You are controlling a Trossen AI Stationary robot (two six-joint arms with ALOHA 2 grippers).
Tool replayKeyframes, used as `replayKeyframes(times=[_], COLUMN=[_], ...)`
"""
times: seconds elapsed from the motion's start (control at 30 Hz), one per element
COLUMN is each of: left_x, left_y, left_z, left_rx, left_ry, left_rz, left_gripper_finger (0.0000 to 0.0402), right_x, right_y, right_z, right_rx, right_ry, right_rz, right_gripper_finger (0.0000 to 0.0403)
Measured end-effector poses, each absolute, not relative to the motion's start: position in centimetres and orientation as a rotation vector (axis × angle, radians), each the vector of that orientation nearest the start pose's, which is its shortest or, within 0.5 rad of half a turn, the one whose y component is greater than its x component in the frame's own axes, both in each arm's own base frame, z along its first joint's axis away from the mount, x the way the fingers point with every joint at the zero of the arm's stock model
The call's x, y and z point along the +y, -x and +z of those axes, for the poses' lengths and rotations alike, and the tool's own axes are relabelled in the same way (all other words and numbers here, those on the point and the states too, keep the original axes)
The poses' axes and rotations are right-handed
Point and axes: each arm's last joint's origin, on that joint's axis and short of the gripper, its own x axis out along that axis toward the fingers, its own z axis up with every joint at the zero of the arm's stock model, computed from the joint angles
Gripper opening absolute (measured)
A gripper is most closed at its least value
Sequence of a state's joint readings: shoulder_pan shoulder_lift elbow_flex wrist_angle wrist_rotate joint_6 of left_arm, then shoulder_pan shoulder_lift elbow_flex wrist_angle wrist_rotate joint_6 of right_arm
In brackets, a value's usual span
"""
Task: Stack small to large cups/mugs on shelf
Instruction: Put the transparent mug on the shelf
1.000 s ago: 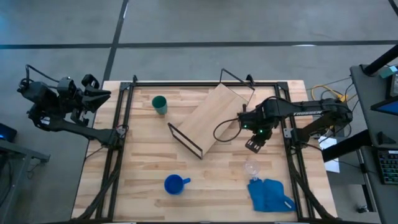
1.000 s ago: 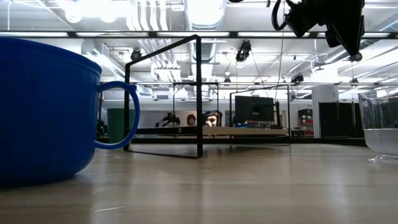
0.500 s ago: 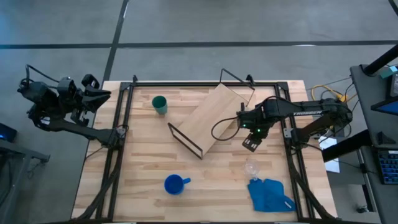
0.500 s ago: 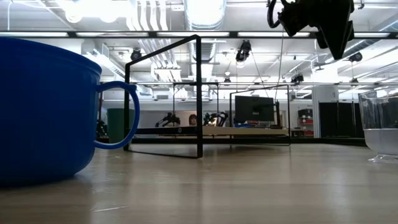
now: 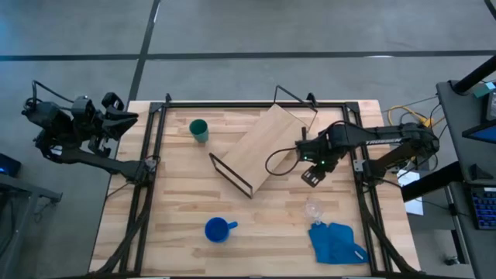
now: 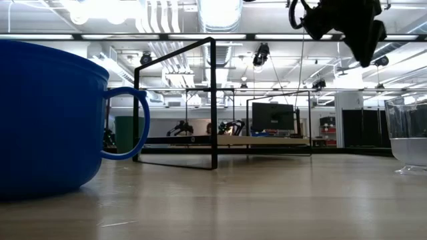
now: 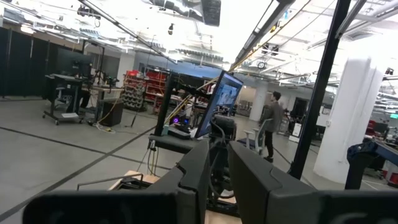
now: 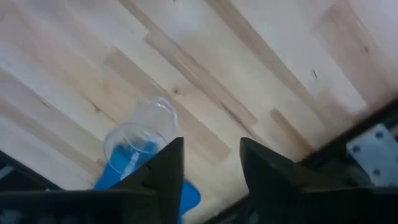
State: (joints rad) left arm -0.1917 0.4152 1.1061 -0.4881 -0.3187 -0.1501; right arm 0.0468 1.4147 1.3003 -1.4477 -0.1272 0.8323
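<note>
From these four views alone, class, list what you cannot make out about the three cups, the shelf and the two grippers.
- Blue mug: low view, its left side cut off by the picture's edge.
- Glass cup: low view, cut off at the right edge.
- Green cup: high view; too small to see inside.
- Shelf: a bit of its edge is covered by the right arm's cable.
- Right gripper: in the low view, cut off by the top edge.
- Left gripper: off the table; too small to judge.
</note>
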Motion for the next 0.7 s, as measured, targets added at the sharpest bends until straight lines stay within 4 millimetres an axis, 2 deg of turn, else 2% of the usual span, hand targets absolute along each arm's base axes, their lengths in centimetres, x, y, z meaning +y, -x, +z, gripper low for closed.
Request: replayKeyframes(times=[0.23, 0.63, 0.7], left_x=[0.47, 0.46, 0.46], left_y=[-2.36, -2.37, -2.37], left_z=[43.15, 43.14, 43.14], left_rx=[-0.206, -0.205, -0.205], left_ry=[0.201, 0.201, 0.201], left_rz=[0.112, 0.112, 0.112], left_gripper_finger=[0.0048, 0.0048, 0.0047], right_x=[2.12, 2.14, 2.02], right_y=[-22.57, -22.92, -23.12], right_z=[29.95, 29.94, 29.93], right_rx=[1.539, 1.520, 1.490], right_ry=[-0.813, -0.770, -0.703], right_rz=[-0.647, -0.575, -0.558], right_gripper_finger=[0.0190, 0.0192, 0.0192])
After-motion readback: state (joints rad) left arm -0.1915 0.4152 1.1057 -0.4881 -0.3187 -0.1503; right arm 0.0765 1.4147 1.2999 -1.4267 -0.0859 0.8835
